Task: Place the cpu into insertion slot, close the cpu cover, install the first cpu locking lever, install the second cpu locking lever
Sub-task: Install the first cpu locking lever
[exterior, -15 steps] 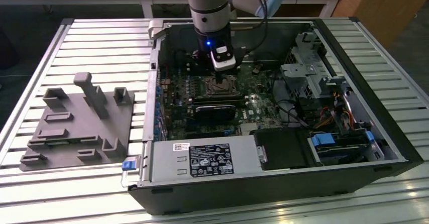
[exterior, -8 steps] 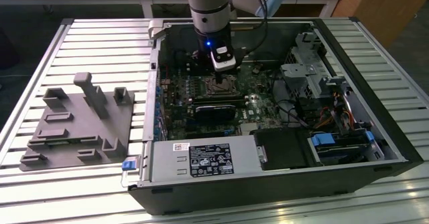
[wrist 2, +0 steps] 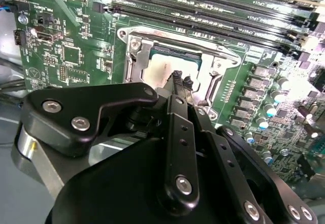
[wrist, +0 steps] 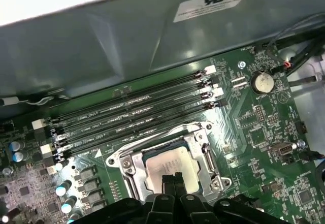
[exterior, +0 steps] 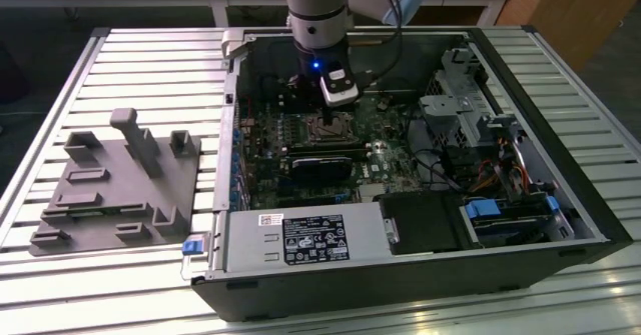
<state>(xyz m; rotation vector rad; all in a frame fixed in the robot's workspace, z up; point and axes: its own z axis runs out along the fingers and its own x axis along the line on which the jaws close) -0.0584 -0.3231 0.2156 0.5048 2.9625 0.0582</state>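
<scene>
The cpu (wrist: pixel 170 164) (wrist 2: pixel 161 67), a silvery-tan square chip, lies flat in the socket (exterior: pixel 323 128) on the green motherboard. The cpu cover (wrist: pixel 207 155) (wrist 2: pixel 216 69), a grey metal frame, lies down around it with the chip showing through its window. A thin locking lever (wrist: pixel 152 134) (wrist 2: pixel 203 42) runs along the socket's side at right angles to the memory slots. My gripper (wrist: pixel 172 179) (wrist 2: pixel 181 79) (exterior: pixel 326 113) hangs just above the chip, its two black fingertips pressed together with nothing between them. The gripper body hides the socket's near edge in both wrist views.
The open computer case (exterior: pixel 561 222) stands on a slatted table. Memory slots (wrist: pixel 132 107) run beside the socket, with a black block (exterior: pixel 320 168) and the power supply (exterior: pixel 300 237) nearer the front. A grey fixture plate (exterior: pixel 115 192) lies at the exterior view's left.
</scene>
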